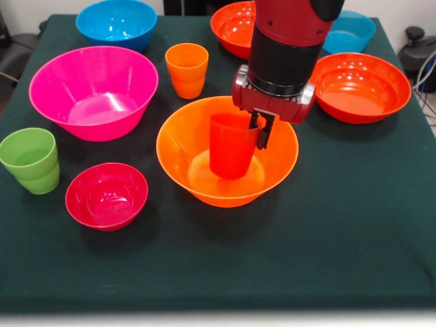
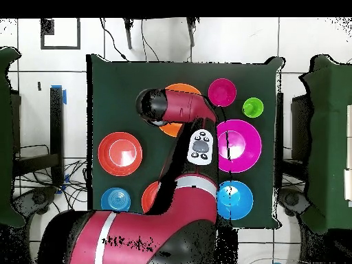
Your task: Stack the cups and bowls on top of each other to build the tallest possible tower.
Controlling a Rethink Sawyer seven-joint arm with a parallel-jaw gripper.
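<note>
Claw (image 1: 261,133) is pinching the red-orange cup (image 1: 231,145) by its rim, inside the big orange bowl (image 1: 197,187).
The cup is looking light, stiff and slippery, so holding the rim is best.

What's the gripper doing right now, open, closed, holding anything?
Gripper: closed on the rim of the red-orange cup, which stands upright inside the orange bowl.

Cups and bowls spread over the surface (image 1: 354,225)

A cup (image 1: 231,146) stands in the middle bowl (image 1: 227,151); another bowl (image 1: 93,92) lies left, a small one (image 1: 106,195) near-left.
</note>
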